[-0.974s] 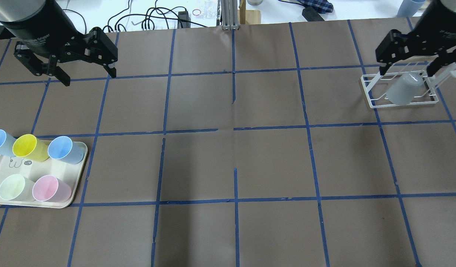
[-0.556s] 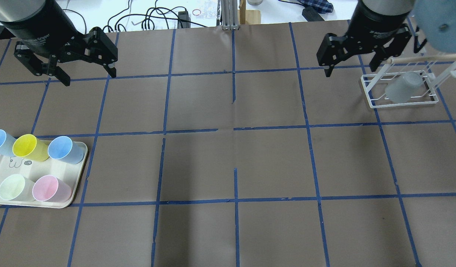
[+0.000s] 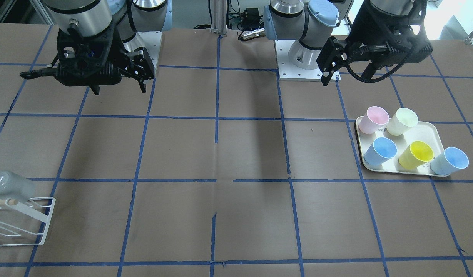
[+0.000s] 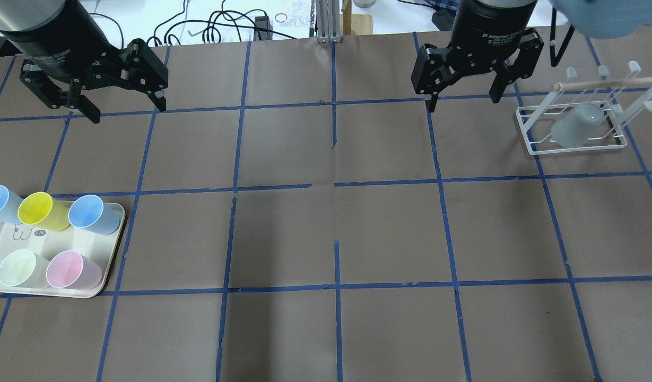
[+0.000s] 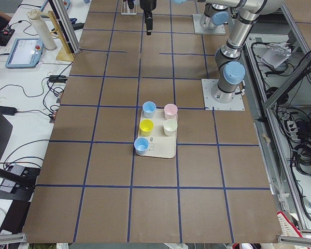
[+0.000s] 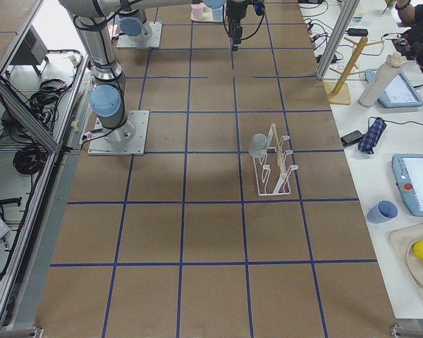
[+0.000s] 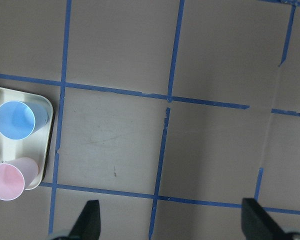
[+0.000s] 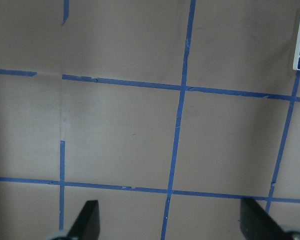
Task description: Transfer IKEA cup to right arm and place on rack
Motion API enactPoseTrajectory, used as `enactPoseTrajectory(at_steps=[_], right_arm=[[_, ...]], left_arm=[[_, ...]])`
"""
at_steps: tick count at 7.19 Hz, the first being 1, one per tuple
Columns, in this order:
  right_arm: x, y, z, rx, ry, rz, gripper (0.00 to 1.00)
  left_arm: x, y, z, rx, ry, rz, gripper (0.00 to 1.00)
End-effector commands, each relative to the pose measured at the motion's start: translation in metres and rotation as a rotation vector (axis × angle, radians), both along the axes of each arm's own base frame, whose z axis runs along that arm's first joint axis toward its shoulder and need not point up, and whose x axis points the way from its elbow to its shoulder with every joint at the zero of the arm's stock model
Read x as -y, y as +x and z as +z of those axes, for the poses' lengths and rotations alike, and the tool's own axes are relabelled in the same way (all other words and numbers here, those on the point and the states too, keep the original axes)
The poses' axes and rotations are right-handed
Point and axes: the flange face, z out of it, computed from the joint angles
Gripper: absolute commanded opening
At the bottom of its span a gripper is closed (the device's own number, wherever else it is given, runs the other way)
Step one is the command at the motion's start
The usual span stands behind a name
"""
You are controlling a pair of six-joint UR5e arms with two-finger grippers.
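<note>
The pale grey IKEA cup [image 4: 575, 127] sits mouth-down and tilted on the small white wire rack [image 4: 527, 139] at the far right; it also shows in the front view [image 3: 7, 184] on the rack [image 3: 42, 227]. My right gripper [image 4: 462, 102] is open and empty, hovering well left of the rack, apart from it. In the front view it [image 3: 119, 90] is at the upper left. My left gripper [image 4: 128, 112] is open and empty at the far left, above bare table. Both wrist views show wide-apart fingertips over the table.
A cream tray [image 4: 113, 249] at the near left holds two light blue cups, a yellow cup [image 4: 39, 211], a pale green cup and a pink cup [image 4: 71, 269]. Cables and a wooden stand lie beyond the far table edge. The rack's wooden dowel [image 4: 612, 82] sticks out to the right.
My right gripper has moved left, away from the rack, staying open. The grey cup stays on the rack. The left arm has not moved.
</note>
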Motion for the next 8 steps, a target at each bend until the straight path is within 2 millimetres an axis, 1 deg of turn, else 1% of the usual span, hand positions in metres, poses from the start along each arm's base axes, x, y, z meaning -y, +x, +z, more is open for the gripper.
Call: enactPoseTrajectory(at_steps=[1, 2, 3, 4, 5, 6, 8], right_arm=[[-0.014, -0.015, 0.024, 0.007, -0.044, -0.040, 1.00], [-0.009, -0.036, 0.023, 0.006, -0.035, -0.087, 1.00], [-0.004, -0.051, 0.026, 0.085, -0.040, -0.136, 1.00], [-0.006, -0.050, 0.030, 0.086, -0.049, -0.133, 1.00], [-0.005, -0.053, 0.033, 0.047, -0.057, -0.132, 1.00], [-0.005, -0.053, 0.034, 0.045, -0.060, -0.136, 1.00], [-0.006, -0.048, 0.035, 0.028, -0.063, -0.133, 1.00]], left_arm=[[0.000, 0.000, 0.001, 0.000, -0.001, 0.000, 1.00], [0.000, 0.000, 0.001, 0.000, -0.001, 0.000, 1.00], [0.000, 0.000, 0.001, 0.000, -0.001, 0.000, 1.00], [0.000, 0.000, 0.001, 0.000, -0.001, 0.000, 1.00], [-0.001, 0.000, 0.001, 0.000, -0.003, 0.000, 1.00], [0.000, 0.000, 0.001, 0.000, -0.001, 0.000, 1.00], [0.000, 0.000, 0.001, 0.002, -0.001, 0.000, 1.00]])
